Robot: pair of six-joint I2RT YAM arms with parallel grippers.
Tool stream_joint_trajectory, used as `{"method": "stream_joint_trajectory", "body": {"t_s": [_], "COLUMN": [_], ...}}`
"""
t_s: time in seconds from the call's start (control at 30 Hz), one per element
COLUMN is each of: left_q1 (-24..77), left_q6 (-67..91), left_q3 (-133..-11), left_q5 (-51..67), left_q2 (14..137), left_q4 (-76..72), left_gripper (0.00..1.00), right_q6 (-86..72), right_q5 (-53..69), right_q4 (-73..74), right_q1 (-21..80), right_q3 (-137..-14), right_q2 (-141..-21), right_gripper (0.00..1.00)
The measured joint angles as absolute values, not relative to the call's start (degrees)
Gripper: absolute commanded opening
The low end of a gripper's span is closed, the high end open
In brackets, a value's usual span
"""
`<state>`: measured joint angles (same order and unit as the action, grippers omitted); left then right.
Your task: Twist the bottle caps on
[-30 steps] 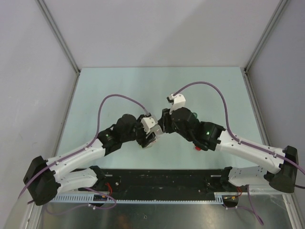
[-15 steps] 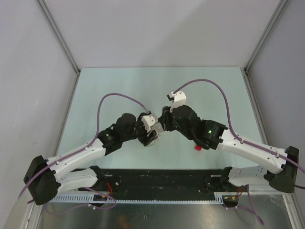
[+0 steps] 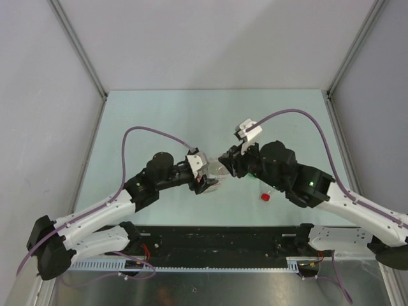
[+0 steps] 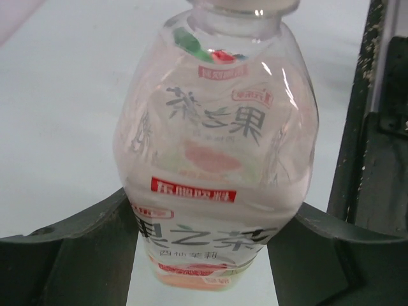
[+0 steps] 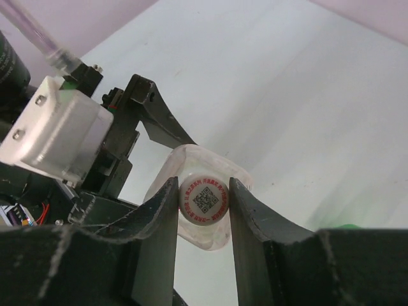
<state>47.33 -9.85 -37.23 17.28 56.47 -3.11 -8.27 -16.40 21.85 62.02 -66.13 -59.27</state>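
A wide clear bottle (image 4: 217, 159) with a white-red label lies between my left gripper's (image 4: 213, 255) fingers, which are shut on its lower body. In the top view the bottle (image 3: 217, 169) spans the gap between my left gripper (image 3: 209, 183) and my right gripper (image 3: 224, 162). My right gripper (image 5: 204, 201) is shut on the white cap (image 5: 204, 199), which has red print and a code square. The cap sits on the bottle's neck, and the bottle's shoulder (image 5: 210, 159) shows behind it. A red cap (image 3: 264, 197) lies on the table under the right arm. The other bottles are hidden.
A black rail (image 3: 217, 239) runs along the table's near edge, and it also shows at the right of the left wrist view as a dark rail (image 4: 382, 127). A sliver of something green (image 5: 347, 226) peeks past the right finger. Grey walls enclose the pale table (image 3: 159, 121).
Both arms have shifted a little to the right and the right wrist has turned. The red cap is more exposed. Both grips look unchanged.
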Motion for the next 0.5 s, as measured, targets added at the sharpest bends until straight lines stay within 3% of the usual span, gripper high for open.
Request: {"method": "stream_joint_trajectory", "body": {"t_s": [0.5], "left_q1": [47.2], "left_q6": [-9.9], "left_q3": [-35.3], "left_q5": [25.1], "left_q2": [56.1], "left_q4": [-3.1], "left_gripper": [0.00], "right_q6": [-1.9], "right_q5": [-11.4], "right_q4": [22.9], "right_q1": [58.7], "right_q3": [-66.1], "right_q2": [-53.4], "right_gripper": [0.00]}}
